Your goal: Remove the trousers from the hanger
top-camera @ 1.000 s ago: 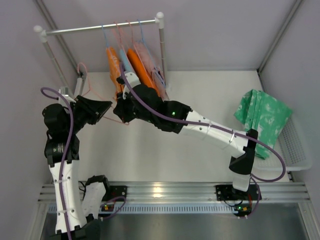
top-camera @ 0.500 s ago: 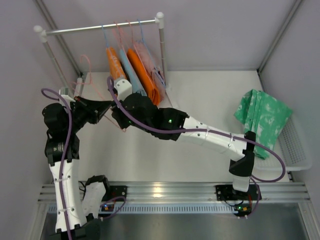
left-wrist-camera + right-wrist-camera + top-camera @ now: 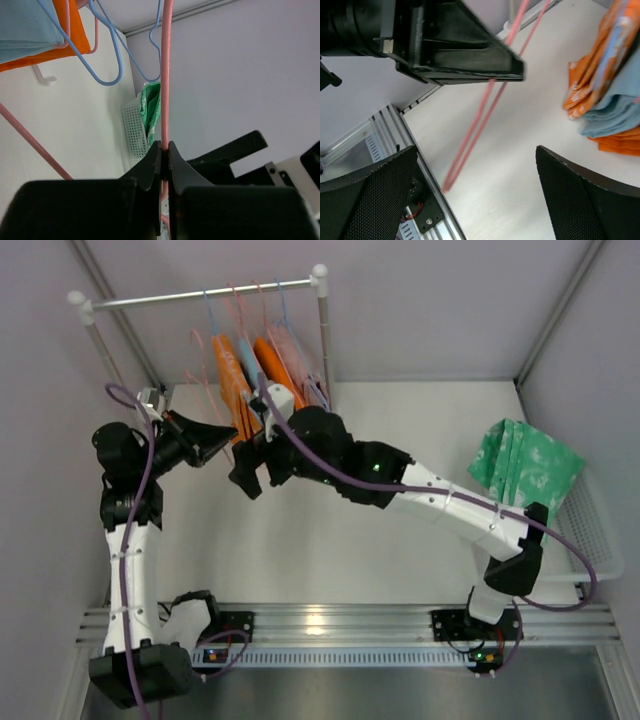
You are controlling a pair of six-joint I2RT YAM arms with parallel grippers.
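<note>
L gripper [image 3: 164,150], clamped on bare hanger [image 3: 165,75], has risen twd rail [image 3: 200,295] at 11 o'clock; R gripper [image 3: 477,165] spread, empty; trousers [image 3: 527,468] at 3 o'clock: removal looks done.

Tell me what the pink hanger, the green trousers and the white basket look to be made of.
The hanger: a thin round rod, smooth matte pink, probably plastic-coated wire, though solid plastic is possible. The trousers: soft woven cloth with a matte look, judging by the folds and the printed white blotches. The basket: rigid white plastic, it seems, from its moulded grid of holes.
</note>
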